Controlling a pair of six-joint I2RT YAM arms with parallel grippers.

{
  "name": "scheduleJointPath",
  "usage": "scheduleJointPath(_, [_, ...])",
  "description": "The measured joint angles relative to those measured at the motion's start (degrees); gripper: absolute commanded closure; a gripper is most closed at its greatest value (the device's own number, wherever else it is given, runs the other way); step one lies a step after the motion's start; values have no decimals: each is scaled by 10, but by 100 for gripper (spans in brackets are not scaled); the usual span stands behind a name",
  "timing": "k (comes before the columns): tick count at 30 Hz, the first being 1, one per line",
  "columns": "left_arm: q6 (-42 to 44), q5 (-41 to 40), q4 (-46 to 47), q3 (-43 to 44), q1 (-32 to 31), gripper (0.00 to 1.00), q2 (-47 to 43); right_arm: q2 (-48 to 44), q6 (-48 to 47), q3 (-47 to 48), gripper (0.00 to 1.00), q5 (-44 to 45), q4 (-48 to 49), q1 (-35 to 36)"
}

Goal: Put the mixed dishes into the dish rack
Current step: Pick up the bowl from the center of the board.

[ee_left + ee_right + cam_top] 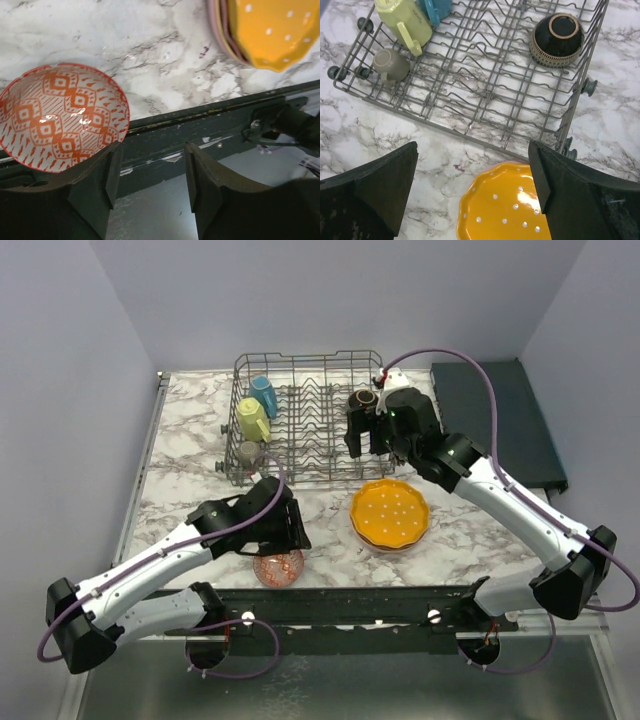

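The dish rack (310, 430) (485, 75) holds a blue mug (264, 394) (436, 7), a yellow-green mug (252, 420) (405, 22) and a small grey cup (248, 452) (390, 65) along its left side. A dark brown bowl (364, 400) (557, 40) rests at its right. My right gripper (368, 445) (475, 175) hangs open and empty above the rack's near right edge and the orange dotted plate (390, 512) (505, 210), which lies on a pink plate (216, 25). My left gripper (287, 543) (150, 175) is open and empty. Its left finger (95, 185) overlaps the red-patterned bowl's (278, 566) (60, 115) rim.
The red-patterned bowl sits right at the marble table's (190, 440) near edge, against a dark rail (380, 605) (200, 130). A dark flat tray (500, 420) lies right of the rack. Grey walls close in the table on three sides.
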Motion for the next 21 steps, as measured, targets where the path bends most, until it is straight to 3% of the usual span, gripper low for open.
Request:
scheduleJointPath(10, [-71, -128, -59, 12, -135, 42, 87, -28, 15, -37, 1, -10, -28, 0])
scheduleJointPath(21, [-101, -181, -71, 36, -210, 42, 197, -40, 26, -52, 1, -14, -28, 0])
